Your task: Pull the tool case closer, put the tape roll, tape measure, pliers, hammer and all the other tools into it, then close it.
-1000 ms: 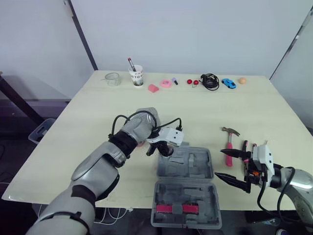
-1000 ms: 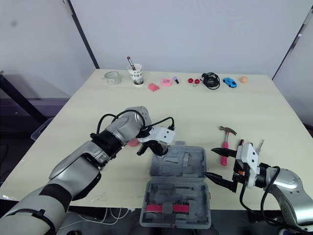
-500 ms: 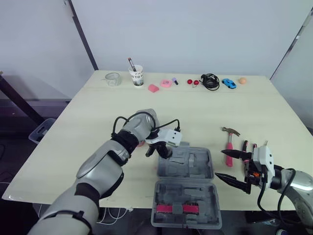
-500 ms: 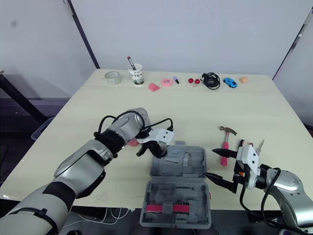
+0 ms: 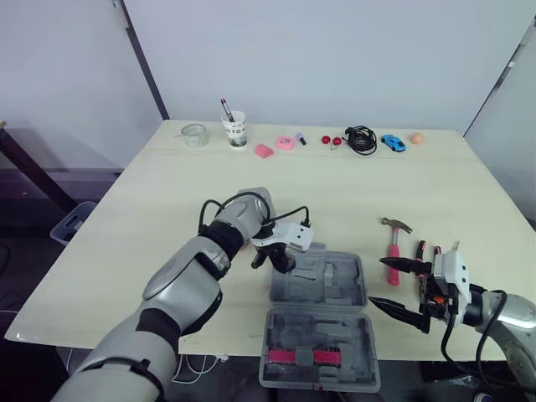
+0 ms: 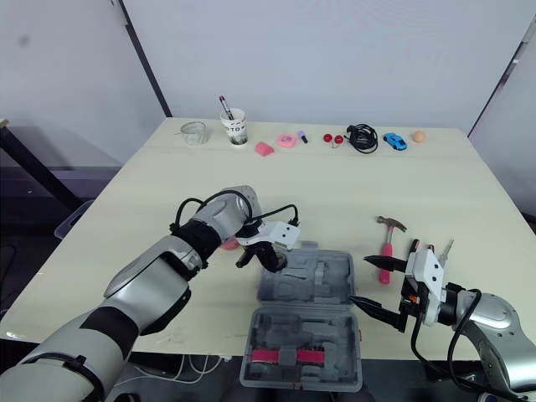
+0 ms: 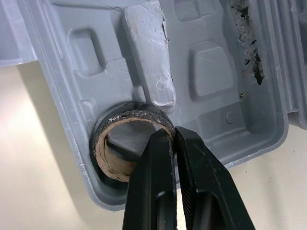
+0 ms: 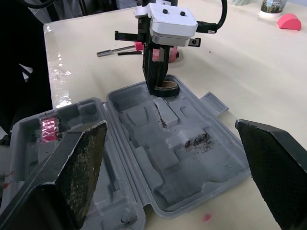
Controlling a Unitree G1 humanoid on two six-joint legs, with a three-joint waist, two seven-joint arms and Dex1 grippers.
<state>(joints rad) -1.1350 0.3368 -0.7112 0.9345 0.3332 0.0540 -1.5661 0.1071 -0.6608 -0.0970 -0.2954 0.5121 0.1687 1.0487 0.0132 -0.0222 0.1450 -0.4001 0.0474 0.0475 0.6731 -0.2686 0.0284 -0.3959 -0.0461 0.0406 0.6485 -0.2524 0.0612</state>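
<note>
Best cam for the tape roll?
Left wrist view: tape roll close up in a round pocket of the tool case, left gripper pinching its wall. Right wrist view: small, under that gripper. Eye views: gripper hides it.

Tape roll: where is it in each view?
Left eye view: hidden under the left gripper, at the tool case's far left corner.
Right eye view: same spot.
Left wrist view: tape roll in the case's round pocket, pinched at its rim.
Right wrist view: tape roll under left gripper.
Shared landmark: left gripper.
</note>
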